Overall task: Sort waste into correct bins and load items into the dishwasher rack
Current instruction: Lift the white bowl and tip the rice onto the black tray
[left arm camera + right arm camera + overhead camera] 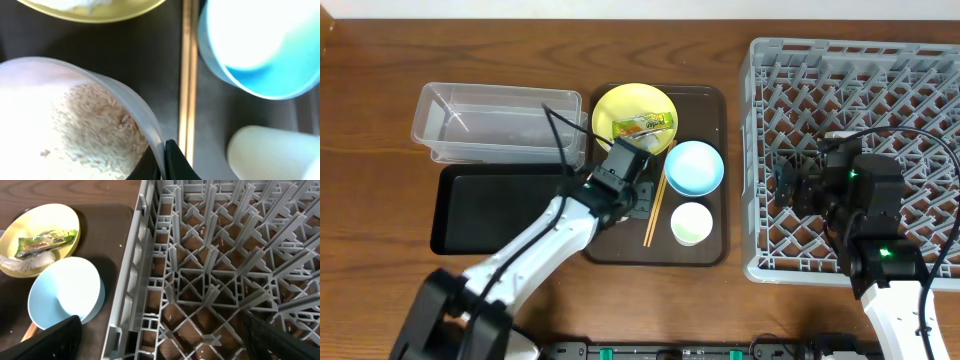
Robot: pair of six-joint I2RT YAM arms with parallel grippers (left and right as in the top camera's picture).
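The view from above is bright and sharp, with soft shadows. The left wrist view is close and blurry, and the blue bowl (260,50) glares white. The rack (131,290) looks clear in the right wrist view.

A brown wooden table (380,120) carries four things directly. At the left a clear plastic tub (428,128) sits at the far side of a shallow black tray (480,215), their long edges just beside each other. A brown serving tray (712,252) lies right of both, at the centre. The large grey dishwasher rack (756,160) stands at the right, near the serving tray.
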